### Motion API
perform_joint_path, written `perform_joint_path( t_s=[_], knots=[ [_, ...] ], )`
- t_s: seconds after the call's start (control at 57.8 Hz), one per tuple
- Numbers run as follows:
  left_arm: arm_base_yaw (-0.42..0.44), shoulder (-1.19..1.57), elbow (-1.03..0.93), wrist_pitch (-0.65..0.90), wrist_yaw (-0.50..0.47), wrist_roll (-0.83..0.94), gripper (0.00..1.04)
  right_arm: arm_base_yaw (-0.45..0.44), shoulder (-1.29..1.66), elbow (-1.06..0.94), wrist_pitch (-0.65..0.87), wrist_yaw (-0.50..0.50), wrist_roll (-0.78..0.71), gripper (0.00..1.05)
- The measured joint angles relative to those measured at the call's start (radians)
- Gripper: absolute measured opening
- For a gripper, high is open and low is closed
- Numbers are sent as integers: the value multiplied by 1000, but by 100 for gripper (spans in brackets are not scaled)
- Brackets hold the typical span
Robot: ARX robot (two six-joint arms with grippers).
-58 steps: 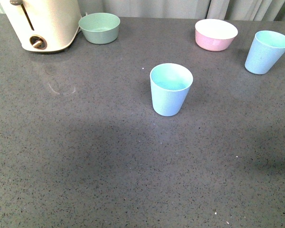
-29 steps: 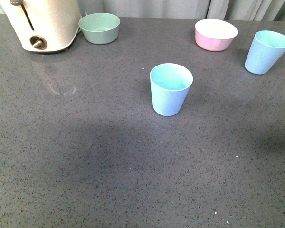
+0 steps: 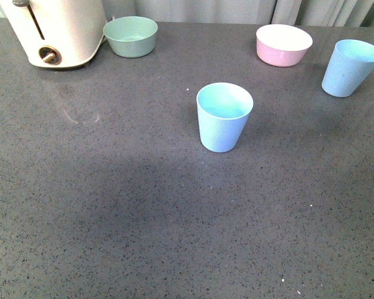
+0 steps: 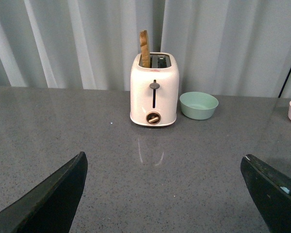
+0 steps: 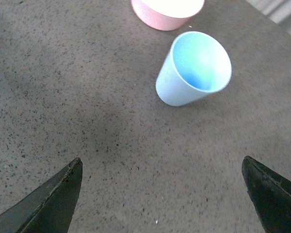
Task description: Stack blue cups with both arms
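– Grey speckled countertop [image 3: 112,218] filled the front view, with pale curtains [image 4: 77,43] hanging behind it. What stood on it?
– One blue cup [image 3: 224,118] stood upright near the middle, mouth up, with nothing touching it. The other blue cup [image 3: 350,68] was upright at the far right edge, near a pink bowl [image 3: 283,45] with a white inside, but apart from it.
– And on the far left?
– A cream toaster [image 3: 59,31] had a slice of bread [image 4: 144,48] sticking out of one slot. A green bowl [image 3: 131,36] sat just to its right, close but not touching as far as the left wrist view showed.
– Where were the arms?
– Neither appeared in the front view. The left gripper [image 4: 163,158] showed only in its own wrist camera. Its two black fingers [image 4: 58,199] were spread wide with only bare counter between them, facing the toaster from well back.
– The right one?
– The right gripper [image 5: 161,160] hung above the counter, its fingers likewise spread wide and empty. The cup by the pink bowl lay ahead of them, well clear of both tips.
– Were the cups stacked?
– No. They stood well apart, each on the counter by itself.
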Motion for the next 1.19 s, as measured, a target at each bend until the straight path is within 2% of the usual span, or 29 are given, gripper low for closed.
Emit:
perform_joint_path(
  t_s=[0.087, 0.242, 0.969, 1.056, 1.194],
  knots=[
    [0, 0, 0, 0, 0, 0, 96, 20, 103, 137, -80, 3, -83, 96],
    [0, 0, 0, 0, 0, 0, 96, 29, 252, 302, -176, 10, -145, 96],
    [0, 0, 0, 0, 0, 0, 96, 50, 503, 562, -274, 32, -144, 95],
    [0, 0, 0, 0, 0, 0, 96, 54, 515, 572, -282, 33, -143, 89],
    [0, 0, 0, 0, 0, 0, 96, 59, 532, 584, -291, 45, -143, 70]
  ],
)
